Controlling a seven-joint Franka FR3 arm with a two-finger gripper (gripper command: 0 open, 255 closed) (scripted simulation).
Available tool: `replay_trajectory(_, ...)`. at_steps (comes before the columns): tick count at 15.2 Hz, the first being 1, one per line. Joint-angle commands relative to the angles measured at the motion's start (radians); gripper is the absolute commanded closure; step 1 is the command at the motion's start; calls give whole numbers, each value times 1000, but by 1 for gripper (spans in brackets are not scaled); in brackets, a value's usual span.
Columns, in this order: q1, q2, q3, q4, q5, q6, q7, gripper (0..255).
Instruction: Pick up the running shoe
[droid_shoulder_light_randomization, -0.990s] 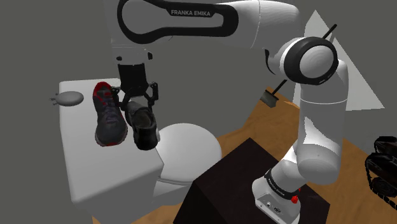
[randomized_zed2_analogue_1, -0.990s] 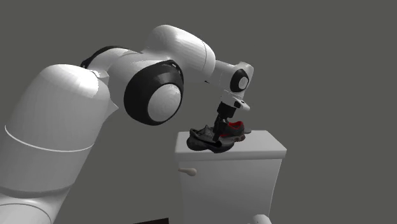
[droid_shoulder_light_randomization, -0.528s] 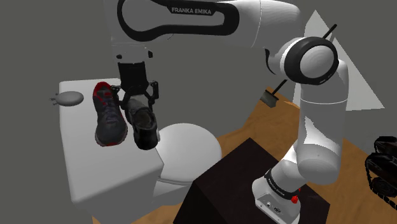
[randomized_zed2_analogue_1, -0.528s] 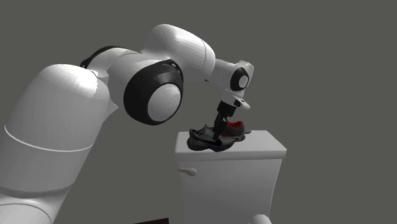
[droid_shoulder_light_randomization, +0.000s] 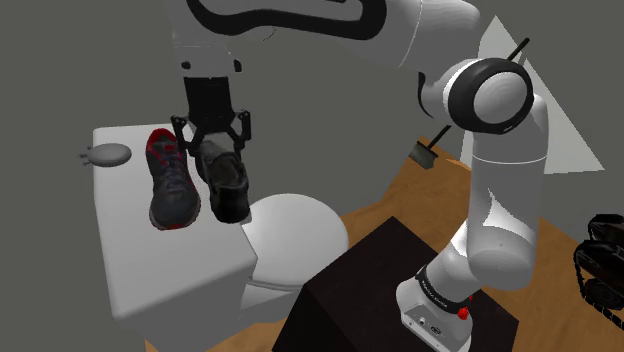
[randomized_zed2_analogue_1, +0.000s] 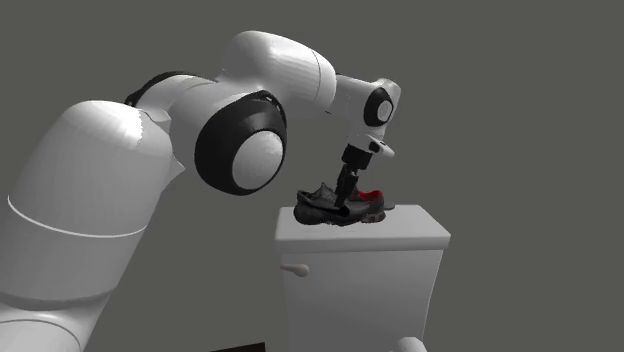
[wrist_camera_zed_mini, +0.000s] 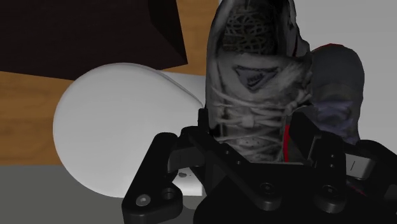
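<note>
I seem to be working in the bathroom of a home. In front of my stand is a white toilet, with a boxy cistern (droid_shoulder_light_randomization: 130, 250) that has a flat top and a small flush lever (droid_shoulder_light_randomization: 107, 154). Below the cistern is the rounded, closed seat lid (droid_shoulder_light_randomization: 300, 228). The floor (droid_shoulder_light_randomization: 420, 205) is warm-coloured wood and the walls (randomized_zed2_analogue_1: 500, 100) are plain grey. A long-handled thing (droid_shoulder_light_randomization: 424, 152) leans by the wall. It may be a brush, but I cannot tell.
</note>
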Motion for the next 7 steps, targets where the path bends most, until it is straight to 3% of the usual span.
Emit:
replay_trajectory(1,5,5,1,38,-1,-32,4,255)
replay_trajectory(7,17,15,2,111,-3,-93,14,255)
